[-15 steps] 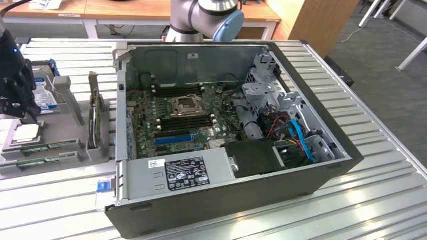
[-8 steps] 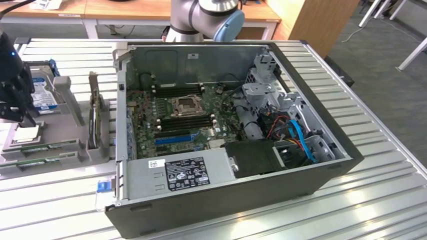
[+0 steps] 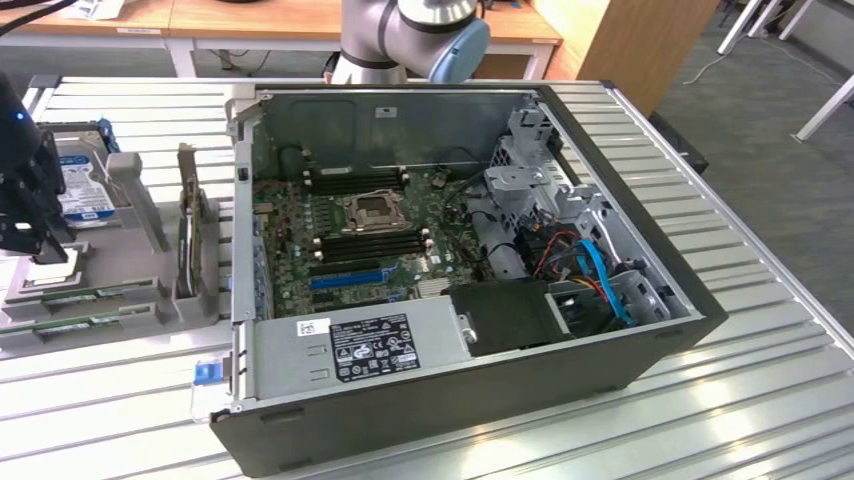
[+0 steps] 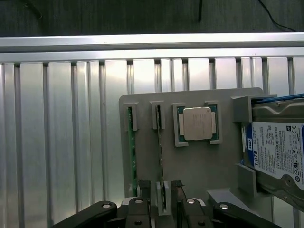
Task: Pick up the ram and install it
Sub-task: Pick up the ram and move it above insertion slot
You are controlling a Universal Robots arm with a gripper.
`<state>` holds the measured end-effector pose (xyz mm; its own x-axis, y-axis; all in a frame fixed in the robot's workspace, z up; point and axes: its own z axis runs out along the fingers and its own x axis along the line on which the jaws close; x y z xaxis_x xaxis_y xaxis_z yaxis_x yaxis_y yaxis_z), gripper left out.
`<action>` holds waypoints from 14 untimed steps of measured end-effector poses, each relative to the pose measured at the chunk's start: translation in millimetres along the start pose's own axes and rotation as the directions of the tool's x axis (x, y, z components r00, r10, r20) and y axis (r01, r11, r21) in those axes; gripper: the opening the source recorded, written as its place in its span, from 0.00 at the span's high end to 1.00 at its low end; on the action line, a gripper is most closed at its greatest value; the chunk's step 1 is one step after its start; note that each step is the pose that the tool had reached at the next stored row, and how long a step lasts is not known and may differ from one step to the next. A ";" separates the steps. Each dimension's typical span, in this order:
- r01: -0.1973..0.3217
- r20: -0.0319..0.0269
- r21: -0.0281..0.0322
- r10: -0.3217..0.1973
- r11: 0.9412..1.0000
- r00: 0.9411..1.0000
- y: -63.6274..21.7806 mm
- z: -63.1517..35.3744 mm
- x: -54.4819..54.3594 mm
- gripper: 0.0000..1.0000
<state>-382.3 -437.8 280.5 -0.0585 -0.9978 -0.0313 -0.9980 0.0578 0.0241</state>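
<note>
Two green ram sticks stand on edge in slots of a grey holder (image 4: 199,166). One ram stick (image 4: 160,161) runs between my gripper's (image 4: 161,192) two fingers, which stand open on either side of it with small gaps. The other ram stick (image 4: 131,156) lies one slot over, outside the fingers. In the exterior view, my gripper (image 3: 43,250) hangs over the holder (image 3: 134,240) at the far left, above the ram sticks (image 3: 83,296). The open computer case (image 3: 667,290) with its motherboard (image 3: 360,240) sits in the middle of the table.
A square silver processor (image 4: 198,123) and a hard drive (image 4: 280,152) with a blue-white label share the holder. A card (image 3: 194,230) stands upright at the holder's side nearest the case. The power supply (image 3: 360,345) sits at the case's near end, and blue cables run at the case's right side. The ribbed metal table (image 3: 747,400) surrounds everything.
</note>
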 end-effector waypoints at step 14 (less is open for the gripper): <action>0.000 0.000 0.000 0.000 1.000 1.000 0.7 -0.4 15.3 0.69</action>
<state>-383.9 -453.0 280.5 -0.0585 -0.9978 -0.0313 -0.9980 0.0577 0.0240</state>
